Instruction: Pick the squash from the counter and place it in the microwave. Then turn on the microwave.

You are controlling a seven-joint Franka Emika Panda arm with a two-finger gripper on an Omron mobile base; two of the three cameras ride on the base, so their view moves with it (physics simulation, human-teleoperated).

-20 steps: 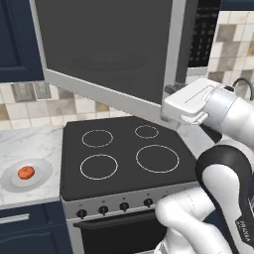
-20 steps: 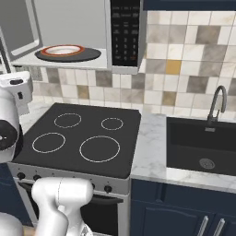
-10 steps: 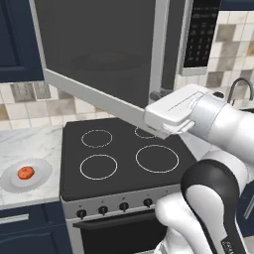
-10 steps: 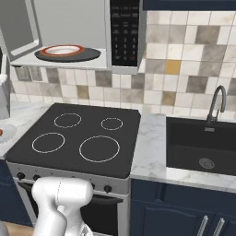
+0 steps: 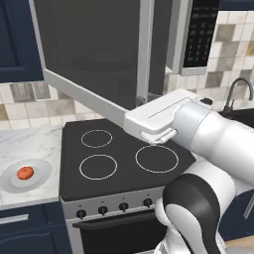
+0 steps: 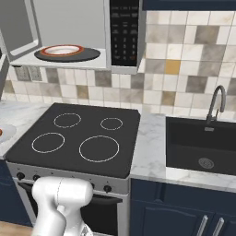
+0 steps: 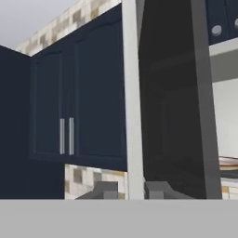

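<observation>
- One microwave [image 6: 73, 32] hangs above the stove [image 5: 124, 158], its wide door [image 5: 89, 54] swung open toward the left; a red-rimmed plate [image 6: 62, 50] sits on the dark turntable inside.
- Table [image 5: 30, 144] of white marble lies left of the stove, over navy cabinets.
- Sink [image 6: 203, 147] sits right of the stove, with a curved tap behind it.
- White plate [image 5: 42, 173] rests on the table, near the front edge.
- Tool [image 7: 124, 189] is at the door's edge, its tips narrowed on either side of the light frame; the arm reaches in from the right.
- Squash [image 5: 25, 173] lies on the white plate, well apart from the tool.
</observation>
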